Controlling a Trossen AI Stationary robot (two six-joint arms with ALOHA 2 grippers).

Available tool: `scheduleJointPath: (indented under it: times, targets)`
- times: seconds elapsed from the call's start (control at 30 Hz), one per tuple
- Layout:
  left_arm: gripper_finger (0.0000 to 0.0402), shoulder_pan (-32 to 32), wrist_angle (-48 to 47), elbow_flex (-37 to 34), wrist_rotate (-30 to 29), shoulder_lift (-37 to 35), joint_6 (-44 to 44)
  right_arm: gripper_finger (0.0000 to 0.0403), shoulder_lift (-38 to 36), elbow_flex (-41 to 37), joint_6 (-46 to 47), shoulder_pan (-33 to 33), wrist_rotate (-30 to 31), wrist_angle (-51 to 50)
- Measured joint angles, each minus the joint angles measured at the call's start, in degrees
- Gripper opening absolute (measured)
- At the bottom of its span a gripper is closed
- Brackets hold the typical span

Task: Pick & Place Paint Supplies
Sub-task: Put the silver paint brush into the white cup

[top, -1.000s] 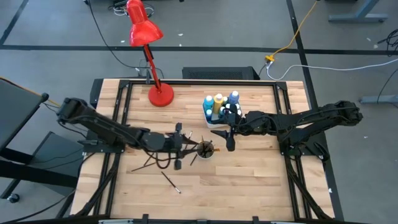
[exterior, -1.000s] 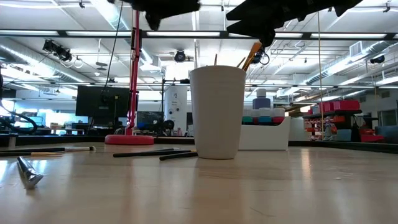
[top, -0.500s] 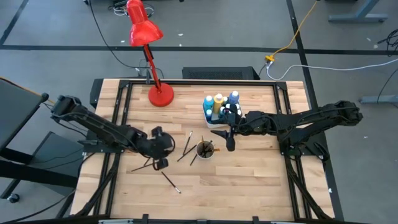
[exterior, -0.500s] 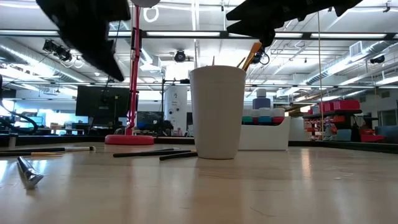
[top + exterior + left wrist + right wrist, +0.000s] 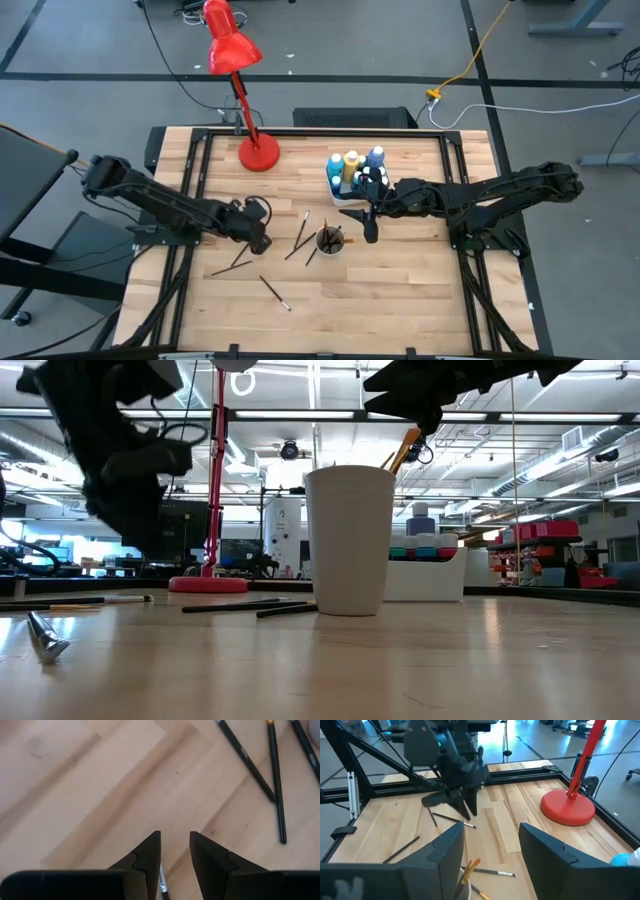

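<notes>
Several small paint bottles [image 5: 352,170] stand in a white tray. A white cup [image 5: 330,241] [image 5: 349,540] holds brushes. Thin dark brushes [image 5: 297,235] lie on the wood around the cup, one [image 5: 232,265] by my left gripper and another [image 5: 275,292] nearer the near edge. My left gripper [image 5: 261,242] [image 5: 175,845] hangs open, pointing down, left of the cup; one brush's end [image 5: 162,887] shows between its fingers, below them. My right gripper [image 5: 366,222] [image 5: 492,845] hovers open just right of the cup, above an orange-banded brush [image 5: 470,866].
A red desk lamp's base [image 5: 259,153] sits at the far left of the table. Two dark brushes [image 5: 276,785] lie touching ahead of the left gripper. Bare wood stretches along the near edge [image 5: 380,310]. The black frame rails [image 5: 195,160] line both sides.
My left gripper has drawn back from over the cup toward the table's left edge and come down closer to the wood. The right arm, the cup and the brushes on the table have kept their places.
</notes>
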Motion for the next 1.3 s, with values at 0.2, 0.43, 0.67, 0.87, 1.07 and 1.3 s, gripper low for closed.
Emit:
scheduleJointPath:
  times: [0.2, 0.43, 0.67, 0.87, 1.07, 1.3]
  targets:
    - [0.0111, 1.2, 7.0, -7.1, -1.1, 0.0, 3.4, 0.0194, 0.0, 0.0, -0.2, 0.0, 0.0, 0.2]
    - [0.0111, 1.3, 11.8, -11.4, -0.5, 0.0, 2.5, 0.0194, 0.0, 0.0, -0.4, 0.0, 0.0, 0.2]
    - [0.0111, 1.3, 16.4, -12.6, 0.7, 0.1, 3.0, 0.0194, 0.0, 0.0, -0.4, 0.0, 0.0, 0.2]
    - [0.0111, 1.2, 21.0, -12.6, 1.8, -0.2, 9.4, 0.0194, 0.0, 0.0, -0.5, 0.0, 0.0, 0.2]
    - [0.0111, 0.4, 26.0, -12.6, 6.6, -0.1, 17.3, 0.0194, 0.0, 0.0, -0.5, 0.0, 0.0, 0.2]
    - [0.0111, 0.4, 23.6, -12.6, 5.8, 0.0, 15.3, 0.0194, 0.0, 0.0, -0.5, 0.0, 0.0, 0.2]
